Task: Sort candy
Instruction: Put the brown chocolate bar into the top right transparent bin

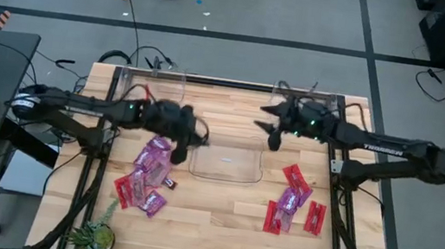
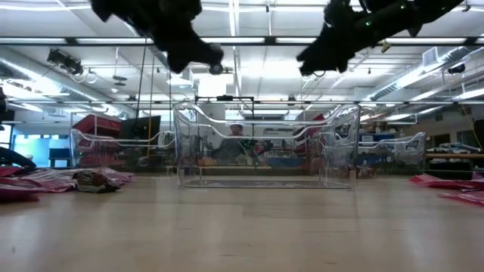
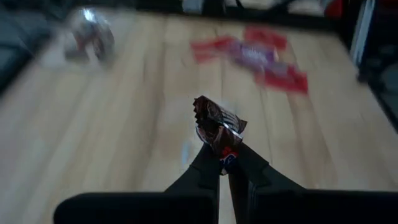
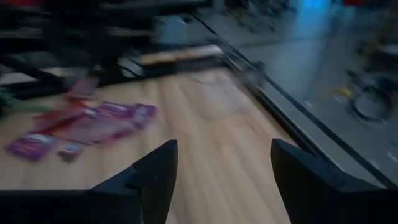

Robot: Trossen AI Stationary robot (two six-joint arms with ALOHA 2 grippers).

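A dark brown candy packet (image 3: 216,121) is in my left gripper (image 3: 225,157), which is shut on it and raised above the table beside the left wall of the centre clear bin (image 1: 226,162). My right gripper (image 4: 224,163) is open and holds nothing. It hovers above the table near the bin's far right corner (image 1: 272,134). Purple, red and brown candy packets (image 1: 146,173) lie flat on the table left of the bin. Red and purple packets (image 1: 292,202) lie to its right. In the low view both grippers (image 2: 204,54) (image 2: 310,57) hang high above the bin (image 2: 265,151). My left gripper pinches the dark brown packet by one end (image 3: 225,148) between its two fingers (image 3: 208,168). The rest of the crumpled packet sticks out beyond the fingertips. It is lifted clear of the table.
Two more clear bins stand at the table's far edge, one left (image 1: 155,76) and one right (image 1: 297,91). A small green plant (image 1: 94,233) sits at the near left corner. Bare wood lies in front of the centre bin (image 1: 218,216).
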